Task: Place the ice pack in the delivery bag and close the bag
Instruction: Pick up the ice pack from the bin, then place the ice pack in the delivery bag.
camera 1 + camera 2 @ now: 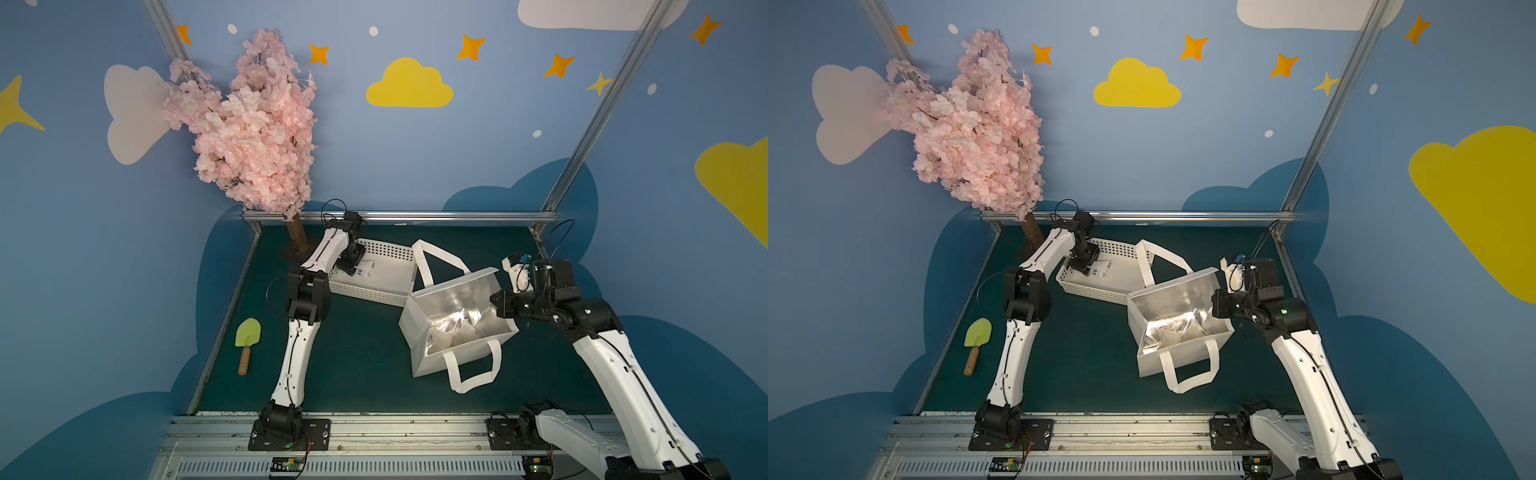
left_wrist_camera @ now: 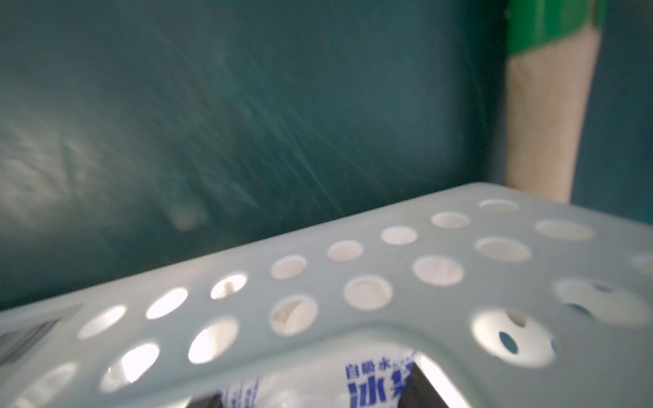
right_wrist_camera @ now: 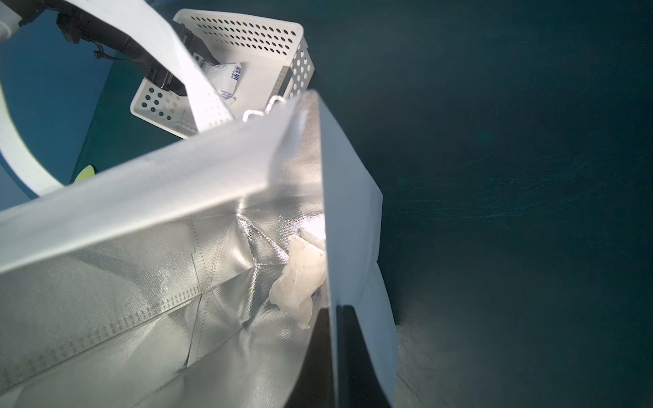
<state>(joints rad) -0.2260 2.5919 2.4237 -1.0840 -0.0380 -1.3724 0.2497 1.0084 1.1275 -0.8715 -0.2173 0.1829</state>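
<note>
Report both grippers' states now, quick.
Left gripper: jaws straddle the white blue-printed ice pack in the white perforated plastic basket; grip cannot be told.
Right gripper: shut on the side wall of the white foil-lined fabric delivery bag.

In a top view, your left gripper (image 1: 352, 266) is reaching down into the white perforated basket (image 1: 365, 296), and the ice pack (image 1: 369, 268) is lying right at its tips. Whether the jaws are touching it is not showing. Your right gripper (image 1: 500, 300) is pinching the rim of the delivery bag (image 1: 432, 359), which is standing open ahead of it, with silver lining showing and pale packets (image 1: 451, 332) lying below. A green trowel (image 1: 248, 338) is lying well apart from your left gripper, back toward its arm's base.
</note>
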